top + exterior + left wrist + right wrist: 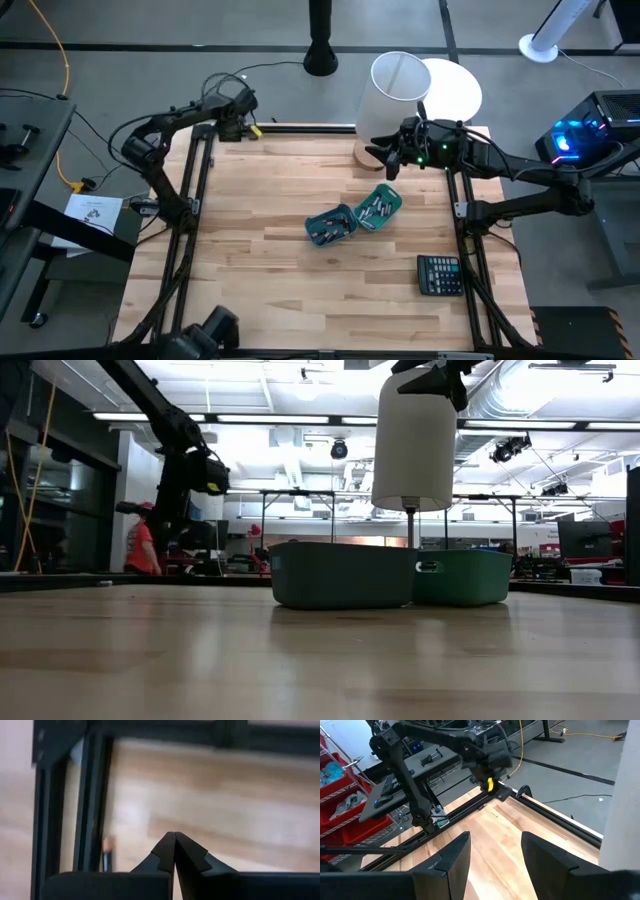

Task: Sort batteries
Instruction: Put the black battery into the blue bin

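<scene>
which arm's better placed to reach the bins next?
Right, probably. The right gripper hovers open at the table's far edge, just beyond the two teal bins holding batteries. The left gripper is shut at the far left corner, much farther away.

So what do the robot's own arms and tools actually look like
Both arms are dark, near-black jointed links with black cables looped along them. The left tool ends in two matte black wedge fingers tapering to points. The right tool has two broad, flat black fingers. A small green light glows on the right arm's wrist, and a yellow tag sits by the left arm's wrist.
</scene>
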